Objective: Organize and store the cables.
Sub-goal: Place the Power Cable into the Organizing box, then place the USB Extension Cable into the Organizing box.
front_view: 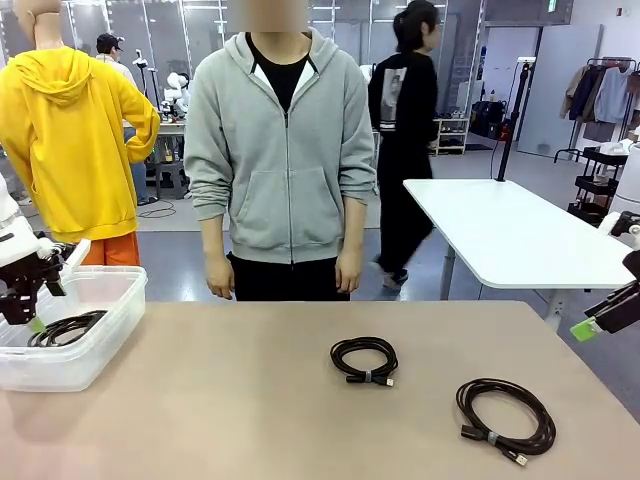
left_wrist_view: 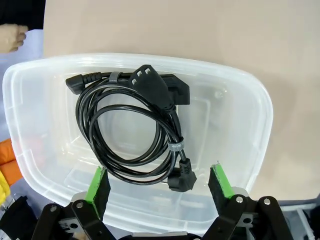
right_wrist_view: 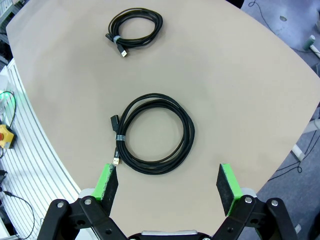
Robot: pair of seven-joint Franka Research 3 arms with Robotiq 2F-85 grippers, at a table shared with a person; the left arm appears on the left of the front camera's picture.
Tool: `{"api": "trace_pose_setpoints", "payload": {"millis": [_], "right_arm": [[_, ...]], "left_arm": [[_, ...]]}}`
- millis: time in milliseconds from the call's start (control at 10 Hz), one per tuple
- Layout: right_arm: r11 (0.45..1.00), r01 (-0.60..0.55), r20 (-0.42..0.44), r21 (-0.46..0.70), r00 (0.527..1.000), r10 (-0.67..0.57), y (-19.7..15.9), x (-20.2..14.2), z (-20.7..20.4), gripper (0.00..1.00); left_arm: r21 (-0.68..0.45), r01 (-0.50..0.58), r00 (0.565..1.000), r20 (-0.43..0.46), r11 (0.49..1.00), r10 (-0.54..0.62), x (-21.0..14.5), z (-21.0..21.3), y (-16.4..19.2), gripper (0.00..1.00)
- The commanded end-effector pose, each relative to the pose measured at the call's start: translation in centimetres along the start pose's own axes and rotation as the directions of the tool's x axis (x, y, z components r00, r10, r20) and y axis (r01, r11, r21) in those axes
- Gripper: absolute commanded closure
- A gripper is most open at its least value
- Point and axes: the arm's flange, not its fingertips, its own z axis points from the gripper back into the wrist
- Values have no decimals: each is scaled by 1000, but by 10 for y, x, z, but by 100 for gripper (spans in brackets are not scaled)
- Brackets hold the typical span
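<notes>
A black cable coil (left_wrist_view: 135, 130) with chunky plugs lies in the clear plastic bin (left_wrist_view: 250, 125). My left gripper (left_wrist_view: 159, 182) hangs open just above it, and nothing sits between its green pads. In the front view that gripper (front_view: 30, 318) is over the bin (front_view: 110, 330) at the table's left, above the coil (front_view: 65, 328). A small cable coil (front_view: 364, 358) lies mid-table and a larger one (front_view: 505, 418) at the front right. My right gripper (right_wrist_view: 167, 187) is open above the table, with the larger coil (right_wrist_view: 155, 132) below and ahead of it and the small coil (right_wrist_view: 134, 26) farther off.
A person in a grey hoodie (front_view: 285, 150) stands at the far edge, hands at their sides. A white table (front_view: 520, 235) stands beyond the right corner. The right gripper (front_view: 600, 320) sits near the table's right edge.
</notes>
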Motion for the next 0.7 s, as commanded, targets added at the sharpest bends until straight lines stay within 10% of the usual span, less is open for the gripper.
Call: {"api": "trace_pose_setpoints", "payload": {"millis": [0,600], "right_arm": [[1000,0,-2,-3,1000,0,0,0,1,0],[1000,0,-2,-3,1000,0,0,0,1,0]], "left_arm": [[3,18,1000,-3,1000,-18,-5,1,5,0],[3,18,1000,-3,1000,-18,-5,1,5,0]]}}
